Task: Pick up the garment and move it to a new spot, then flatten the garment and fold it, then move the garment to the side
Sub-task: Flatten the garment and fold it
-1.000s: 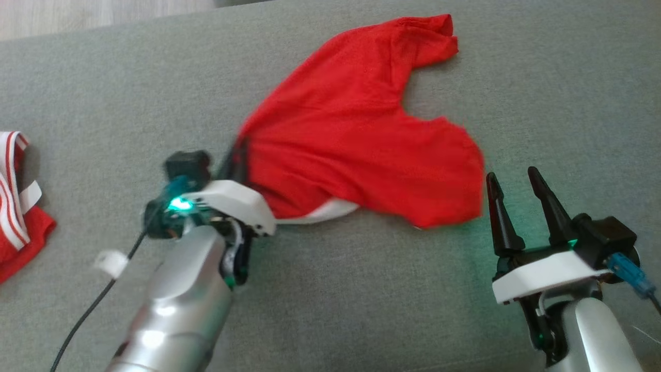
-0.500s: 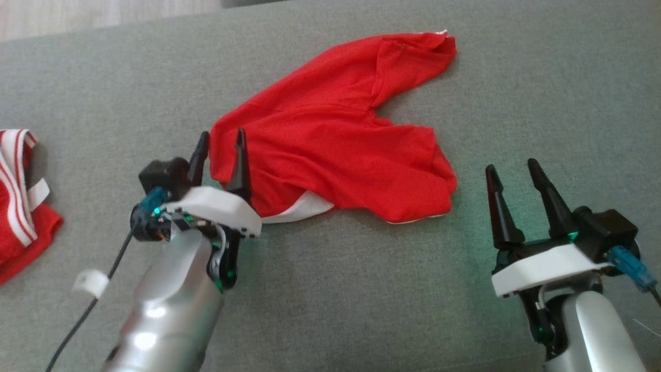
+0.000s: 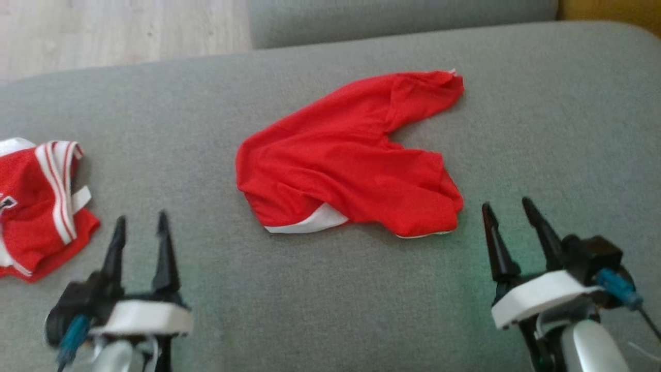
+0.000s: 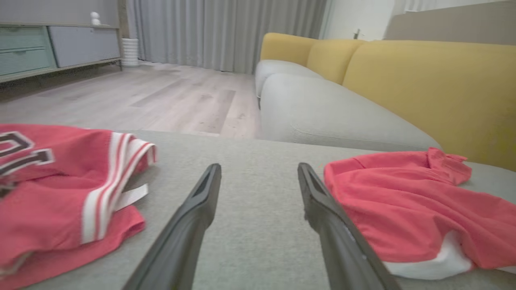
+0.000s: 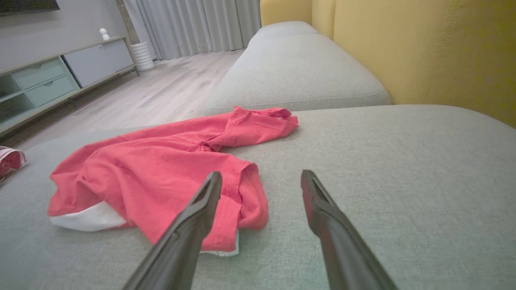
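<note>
The red garment is lying crumpled in the middle of the grey sofa cushion, its white lining peeking out at the near edge and one end stretching away to the far right. The left tool is hovering at the near left, fingers spread wide, gripping nothing, well apart from the cloth. The right tool is sitting just beside the garment's near right corner, equally wide and empty. A red-and-white striped garment is lying over at the cushion's left edge

A crumpled red jersey with white stripes lies on a grey fabric sofa seat, with pale wooden flooring and a mustard-yellow backrest beyond.
</note>
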Controlling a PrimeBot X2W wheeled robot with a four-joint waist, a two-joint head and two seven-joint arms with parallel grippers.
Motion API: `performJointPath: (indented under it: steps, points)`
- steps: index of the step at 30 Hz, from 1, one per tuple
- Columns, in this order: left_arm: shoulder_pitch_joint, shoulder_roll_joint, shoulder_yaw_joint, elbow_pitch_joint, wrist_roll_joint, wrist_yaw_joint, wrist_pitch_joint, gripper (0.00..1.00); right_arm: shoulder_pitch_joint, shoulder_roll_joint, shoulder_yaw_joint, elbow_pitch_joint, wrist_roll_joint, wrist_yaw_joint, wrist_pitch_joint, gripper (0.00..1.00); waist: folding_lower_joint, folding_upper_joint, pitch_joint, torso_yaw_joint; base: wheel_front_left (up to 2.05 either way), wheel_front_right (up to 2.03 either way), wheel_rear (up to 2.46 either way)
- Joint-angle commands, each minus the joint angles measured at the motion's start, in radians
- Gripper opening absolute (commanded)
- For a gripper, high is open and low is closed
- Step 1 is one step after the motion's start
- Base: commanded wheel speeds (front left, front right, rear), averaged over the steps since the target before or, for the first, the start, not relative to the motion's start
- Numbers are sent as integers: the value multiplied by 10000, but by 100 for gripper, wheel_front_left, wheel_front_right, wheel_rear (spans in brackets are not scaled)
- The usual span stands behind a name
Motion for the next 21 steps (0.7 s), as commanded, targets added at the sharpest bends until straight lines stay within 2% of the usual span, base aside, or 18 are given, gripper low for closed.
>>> performJointPath:
  steps: [1, 10, 21]
  points:
    - [-36, 222, 526, -500, 74, 100, -120, 100, -39, -32, 331, -309, -86, -7, 56, 100, 2, 0, -171, 123, 0, 0, 0]
    - [644, 132, 650, -1197, 120, 287, -121, 100, 127, -41, 483, -278, -61, -7, 311, 100, 2, 0, -183, 225, 0, 0, 0]
    - [811, -28, 459, -1084, 41, 290, -115, 100, 100, -31, 464, -207, 38, -7, 246, 100, 2, 0, -452, 194, 0, 0, 0]
